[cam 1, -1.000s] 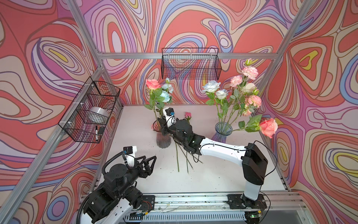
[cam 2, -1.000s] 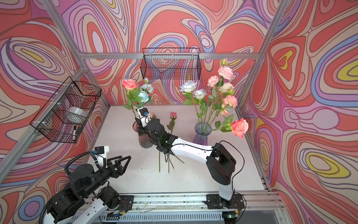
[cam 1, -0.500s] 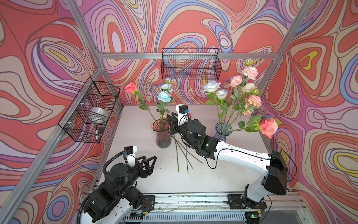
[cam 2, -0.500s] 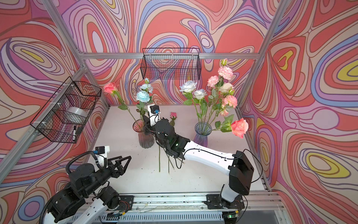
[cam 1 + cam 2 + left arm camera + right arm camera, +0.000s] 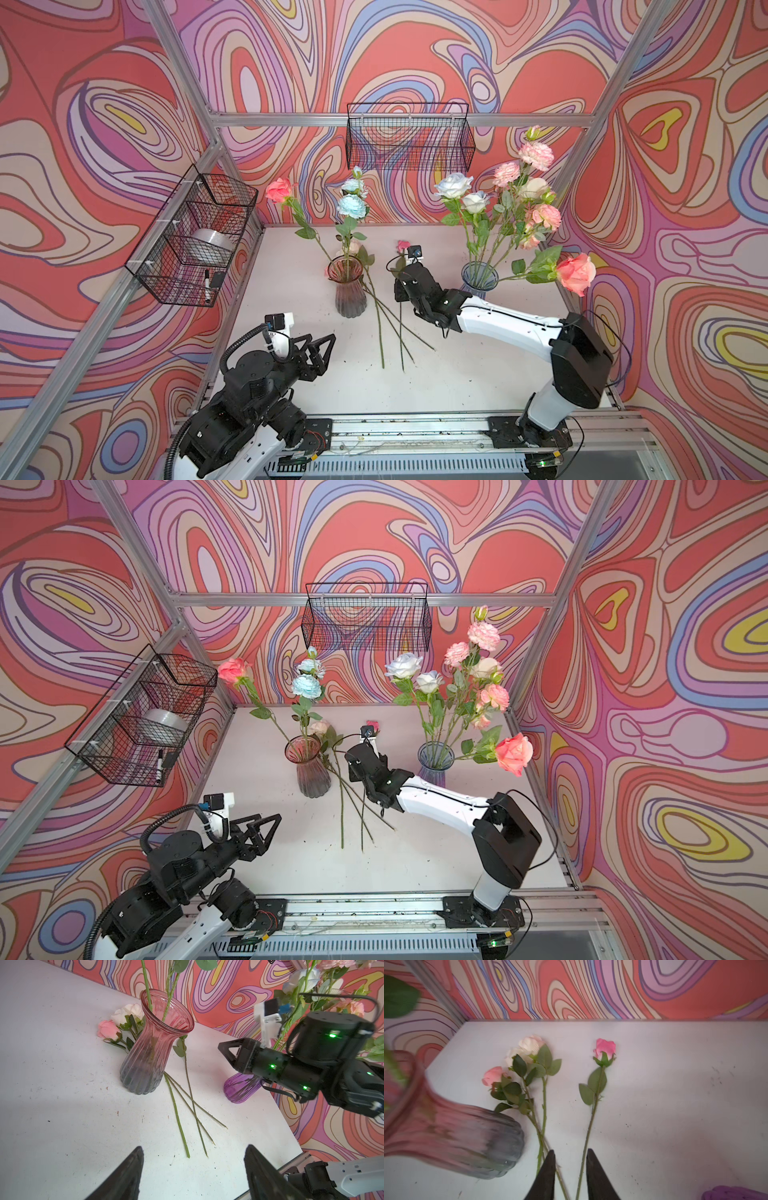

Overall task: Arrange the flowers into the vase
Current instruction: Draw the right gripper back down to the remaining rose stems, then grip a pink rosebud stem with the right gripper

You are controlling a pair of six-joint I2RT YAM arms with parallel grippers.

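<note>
A pink glass vase [image 5: 347,286] [image 5: 307,766] [image 5: 149,1053] holds a coral rose [image 5: 278,190] leaning left and pale blue flowers [image 5: 351,205]. A purple vase [image 5: 479,278] [image 5: 435,758] carries a full bunch of flowers. Four loose flowers lie on the table beside the pink vase: a pink bud [image 5: 604,1048], a pale pink rose [image 5: 494,1077] and two white ones [image 5: 529,1044]. My right gripper [image 5: 571,1152] [image 5: 399,282] [image 5: 224,1048] hovers over their stems, jaws narrowly open and empty. At the front left my left gripper [image 5: 194,1147] [image 5: 322,338] is wide open and empty.
A wire basket [image 5: 409,137] hangs on the back wall. A second wire basket [image 5: 195,237] on the left wall holds a tape roll and a marker. The white table [image 5: 457,374] ends in front at a metal rail [image 5: 415,428].
The coral rose has tipped from upright to leaning left in the pink vase. My right gripper has drawn back to the right, away from that vase. The left arm has stayed still.
</note>
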